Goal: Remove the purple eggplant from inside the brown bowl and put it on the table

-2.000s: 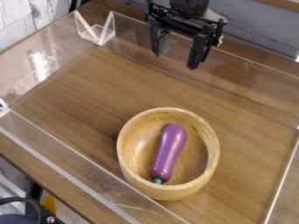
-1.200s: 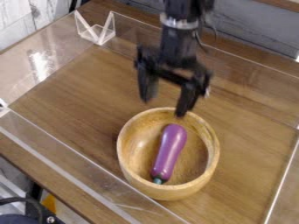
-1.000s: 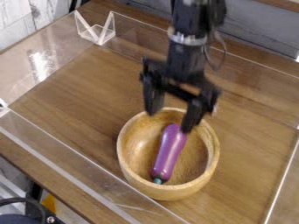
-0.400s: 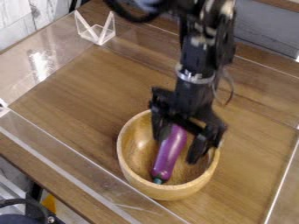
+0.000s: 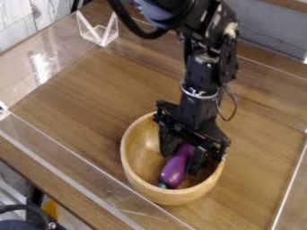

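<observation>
The purple eggplant [image 5: 175,169] lies inside the brown bowl [image 5: 132,137], which sits toward the front right of the table [image 5: 84,90]. My gripper [image 5: 189,154] points straight down into the bowl. Its two black fingers [image 5: 164,144] straddle the eggplant's upper half, standing a little wider than the eggplant, so it reads as open. The eggplant's upper end is hidden behind the fingers; only its lower purple part shows. Whether the pads touch it I cannot tell.
Clear acrylic walls [image 5: 72,171] border the table on all sides. A small clear acrylic stand [image 5: 99,27] sits at the back left corner. The arm [image 5: 206,54] rises from the bowl toward the back.
The gripper has come down from above the bowl's far rim into the bowl, over the eggplant, and its fingers stand slightly narrower than before. The eggplant and bowl have not moved.
</observation>
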### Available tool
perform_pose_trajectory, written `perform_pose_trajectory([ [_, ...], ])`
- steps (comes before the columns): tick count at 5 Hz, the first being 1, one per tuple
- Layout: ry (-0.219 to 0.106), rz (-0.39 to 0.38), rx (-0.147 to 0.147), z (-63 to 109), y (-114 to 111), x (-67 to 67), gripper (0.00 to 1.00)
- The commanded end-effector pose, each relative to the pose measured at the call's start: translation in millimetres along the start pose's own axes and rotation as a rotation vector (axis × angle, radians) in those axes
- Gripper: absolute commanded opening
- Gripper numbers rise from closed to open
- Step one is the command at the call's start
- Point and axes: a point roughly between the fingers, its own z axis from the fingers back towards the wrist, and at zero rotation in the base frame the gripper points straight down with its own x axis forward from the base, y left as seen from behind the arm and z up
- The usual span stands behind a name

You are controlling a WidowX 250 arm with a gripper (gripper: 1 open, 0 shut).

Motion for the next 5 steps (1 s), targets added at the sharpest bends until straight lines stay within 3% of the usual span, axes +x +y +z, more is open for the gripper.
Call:
perform_pose_trajectory([
  [1, -0.043, 0.005, -0.001, 7.3, 1.7, 5.3, 0.0],
  [5, -0.068, 0.009, 0.009, 10.6, 2.7, 5.9, 0.0],
])
